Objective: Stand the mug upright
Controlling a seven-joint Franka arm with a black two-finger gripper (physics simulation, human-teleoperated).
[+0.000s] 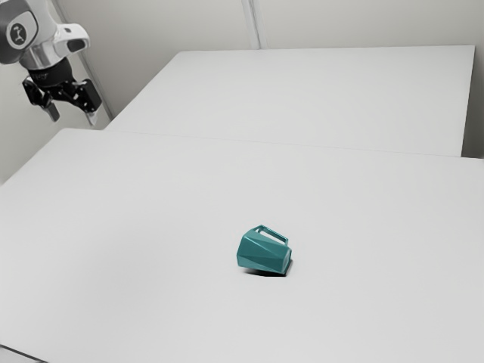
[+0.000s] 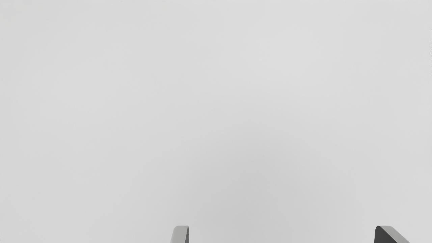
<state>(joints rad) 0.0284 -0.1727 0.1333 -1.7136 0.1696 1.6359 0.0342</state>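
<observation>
My gripper hangs at the upper left of the exterior view, high and well away from the mug, its two fingers spread with nothing between them. In the wrist view the gripper is open over a plain pale surface. A teal faceted mug lies on its side on the white table, right of centre and below the middle in the exterior view. Its handle points upward, and its base faces the exterior view's right.
The white table spreads under the mug. Behind it stands a second white surface, with pale walls beyond. A dark line crosses the exterior view's lower left corner.
</observation>
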